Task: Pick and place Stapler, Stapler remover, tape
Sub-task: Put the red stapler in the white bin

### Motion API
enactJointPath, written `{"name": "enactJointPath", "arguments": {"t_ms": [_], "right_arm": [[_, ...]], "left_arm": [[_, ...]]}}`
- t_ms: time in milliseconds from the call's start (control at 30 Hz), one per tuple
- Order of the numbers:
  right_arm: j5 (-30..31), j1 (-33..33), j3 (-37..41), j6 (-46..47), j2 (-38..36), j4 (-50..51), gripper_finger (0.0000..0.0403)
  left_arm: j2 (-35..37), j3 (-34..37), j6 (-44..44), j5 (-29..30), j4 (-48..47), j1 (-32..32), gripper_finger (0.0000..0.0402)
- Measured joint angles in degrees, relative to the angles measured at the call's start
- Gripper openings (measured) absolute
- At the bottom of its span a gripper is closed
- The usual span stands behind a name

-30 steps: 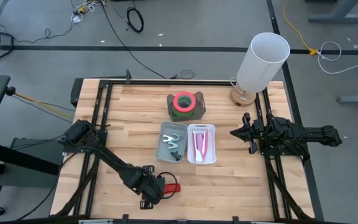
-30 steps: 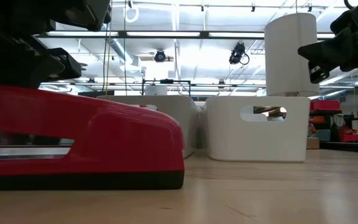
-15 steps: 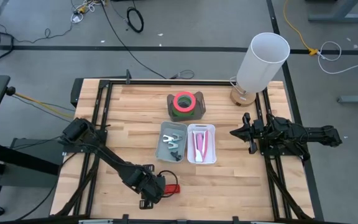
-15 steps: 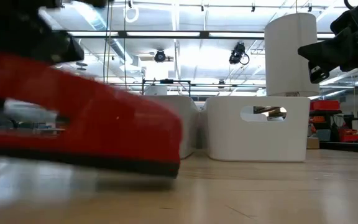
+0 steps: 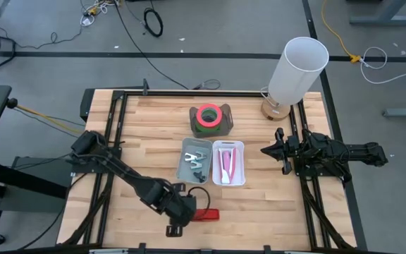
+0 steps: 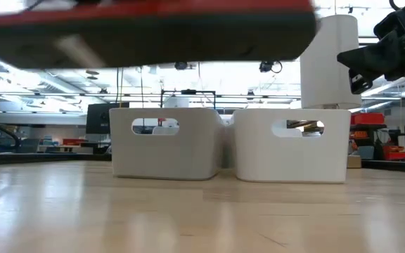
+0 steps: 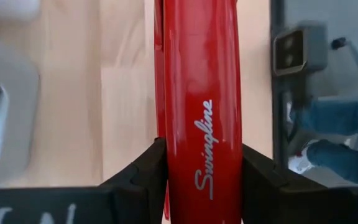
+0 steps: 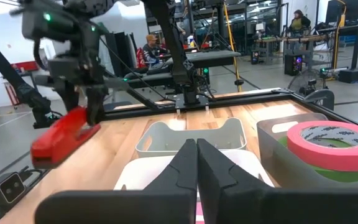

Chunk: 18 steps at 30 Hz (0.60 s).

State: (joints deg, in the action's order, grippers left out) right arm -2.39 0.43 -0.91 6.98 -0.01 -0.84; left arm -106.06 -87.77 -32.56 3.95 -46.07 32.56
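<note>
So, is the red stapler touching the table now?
Apart. In the low view the stapler hangs above the table, with open room between them; the left gripper clamps it.

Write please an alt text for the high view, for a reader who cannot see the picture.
Seen from above, the left gripper holds a red stapler near the front edge of a wooden table. Behind it two small bins stand side by side, with a pink and green tape roll in a holder farther back. The right gripper waits at the right side.
</note>
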Motion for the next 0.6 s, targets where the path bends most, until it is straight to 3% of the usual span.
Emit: {"name": "enactJointPath", "arguments": {"t_ms": [467, 600], "right_arm": [[0.00, -0.01, 0.00, 0.00, 0.00, 0.00, 0.0004], [0.00, 0.00, -0.02, 0.00, 0.00, 0.02, 0.0004]], "left_arm": [[0.07, -7.07, 8.19, 1.35, 0.29, -8.48, 0.0148], [0.07, -7.10, 8.23, -1.04, 2.79, -11.67, 0.0150]]}}
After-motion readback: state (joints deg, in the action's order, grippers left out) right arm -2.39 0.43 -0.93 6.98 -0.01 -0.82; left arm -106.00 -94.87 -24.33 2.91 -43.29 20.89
